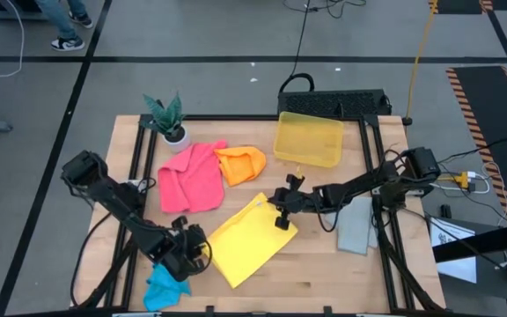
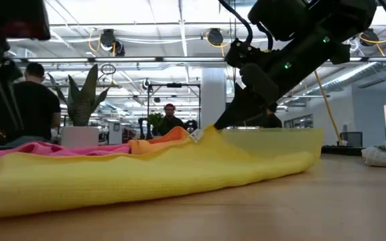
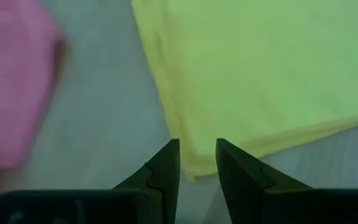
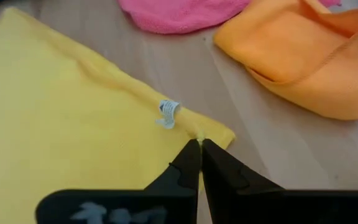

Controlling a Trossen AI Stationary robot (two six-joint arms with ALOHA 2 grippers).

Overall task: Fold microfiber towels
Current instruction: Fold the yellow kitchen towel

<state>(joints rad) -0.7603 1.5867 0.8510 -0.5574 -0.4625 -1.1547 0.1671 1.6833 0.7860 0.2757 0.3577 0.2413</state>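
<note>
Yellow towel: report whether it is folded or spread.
Folded. The yellow towel lies folded in half and flat on the table; the right gripper is shut on its corner near the tag.

Right gripper [image 2: 214, 127] fingers pinch yellow towel [image 2: 146, 171] corner.

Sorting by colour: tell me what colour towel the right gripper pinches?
Yellow towel, clearest in right wrist view.

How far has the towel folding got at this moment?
Early stage. The grey towel by the right edge looks folded, though that is hard to confirm. In hand: the right hand is shut on a corner of the flat yellow towel, while the left hand hangs open at its opposite corner. The pink, orange and blue towels lie crumpled.
</note>
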